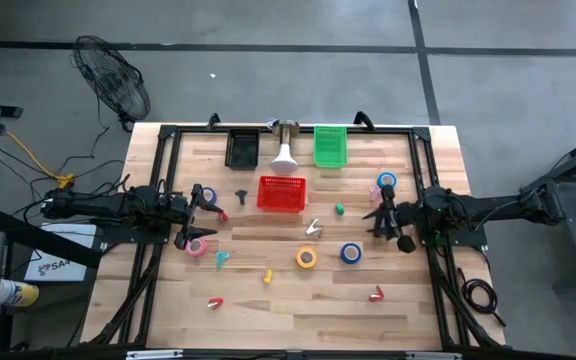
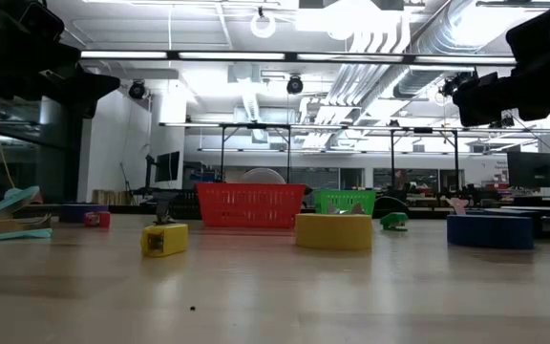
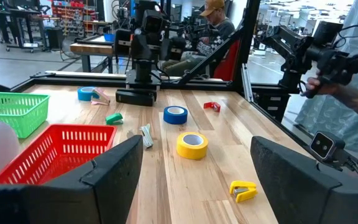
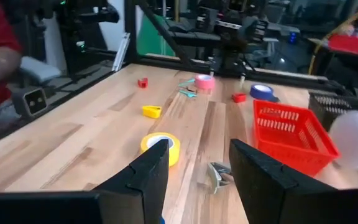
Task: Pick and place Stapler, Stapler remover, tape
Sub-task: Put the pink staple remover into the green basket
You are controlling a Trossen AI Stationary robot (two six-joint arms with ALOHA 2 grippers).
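Nothing gripped yet; the sort looks barely begun. Left pincer [image 1: 190, 215] at mid-left of the overhead frame, fingers spread wide, empty. Right pincer [image 1: 386, 215] at mid-right, fingers partly apart, empty.

Tape rolls loose on the counter [image 1: 298, 300]: yellow roll [image 1: 307, 258] and blue roll [image 1: 350, 253] lower centre, pink roll [image 1: 197, 246] just below the left pincer.

Next move likely needs a descent over the nearest roll.

Red basket [image 1: 281, 193] centre, looks empty; green basket [image 1: 330, 146] and black tray [image 1: 242, 149] upper centre, contents unclear.

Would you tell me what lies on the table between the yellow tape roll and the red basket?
A small silvery metal piece lies between the yellow tape roll and the red basket, clearest in the high view.
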